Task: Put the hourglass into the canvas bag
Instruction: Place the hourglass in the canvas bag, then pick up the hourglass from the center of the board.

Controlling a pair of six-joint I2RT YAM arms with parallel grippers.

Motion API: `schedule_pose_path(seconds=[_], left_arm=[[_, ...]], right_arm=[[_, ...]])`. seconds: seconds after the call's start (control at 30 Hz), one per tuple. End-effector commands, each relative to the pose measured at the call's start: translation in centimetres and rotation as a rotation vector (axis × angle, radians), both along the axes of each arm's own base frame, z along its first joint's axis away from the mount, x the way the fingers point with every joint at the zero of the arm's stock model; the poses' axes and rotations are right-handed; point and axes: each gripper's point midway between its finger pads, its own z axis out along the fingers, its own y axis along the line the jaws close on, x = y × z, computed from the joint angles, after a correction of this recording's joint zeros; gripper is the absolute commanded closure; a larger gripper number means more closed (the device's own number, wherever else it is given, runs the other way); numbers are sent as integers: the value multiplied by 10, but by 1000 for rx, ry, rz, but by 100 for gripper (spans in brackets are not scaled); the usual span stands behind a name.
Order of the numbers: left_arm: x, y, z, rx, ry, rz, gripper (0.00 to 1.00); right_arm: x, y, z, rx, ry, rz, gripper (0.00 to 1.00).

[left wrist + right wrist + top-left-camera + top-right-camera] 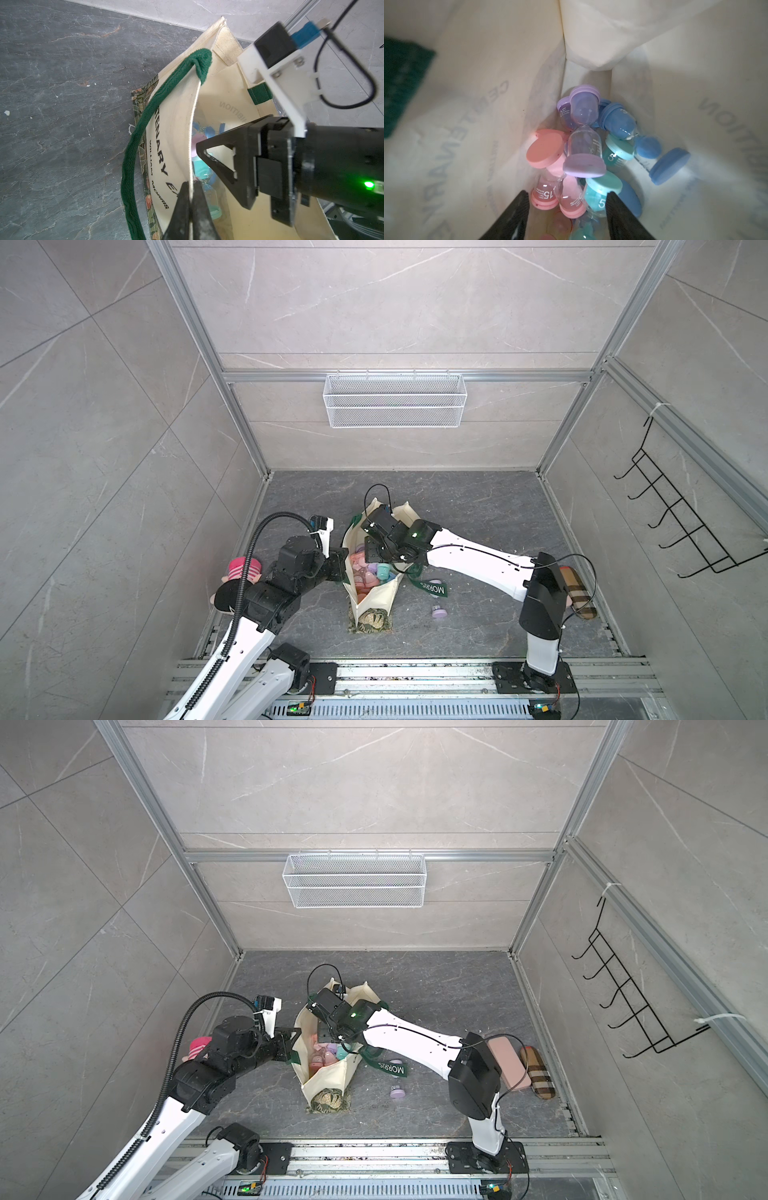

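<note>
The cream canvas bag [374, 597] [328, 1079] stands open on the dark floor in both top views. My left gripper [190, 185] [341, 561] is shut on the bag's side rim and holds the mouth apart. Inside the bag, my right gripper [566, 195] [370, 551] points down with its jaws open and nothing between them. Below it lie several hourglasses in pink, teal, blue and purple, and a purple hourglass [583, 135] rests on top of the pile. Another lilac hourglass [438, 611] [397, 1091] lies on the floor to the right of the bag.
The bag's green strap with MORRIS lettering [434, 589] trails on the floor to its right. A plush doll [239, 572] lies behind my left arm. A pink case [509, 1063] and a plaid slipper [538, 1073] sit by the right wall. A wire basket [395, 400] hangs on the back wall.
</note>
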Motion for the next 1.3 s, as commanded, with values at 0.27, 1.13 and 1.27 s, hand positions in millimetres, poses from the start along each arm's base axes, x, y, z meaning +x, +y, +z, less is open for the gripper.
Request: schedule_pose_path(seconds=[0.27,1.13,1.27], left_arm=[[6,-4,38,-64,-134,-11,100],[9,-5,34,-54,-125,-6,100],[9,-4,35,-55,-127,-4,100]], right_arm=[[-21,-91,110,-40,-252,-77,39],[-107,-191,-50,-203,55,-124,35],[-113,-181,-74,-211,93,-130,34]])
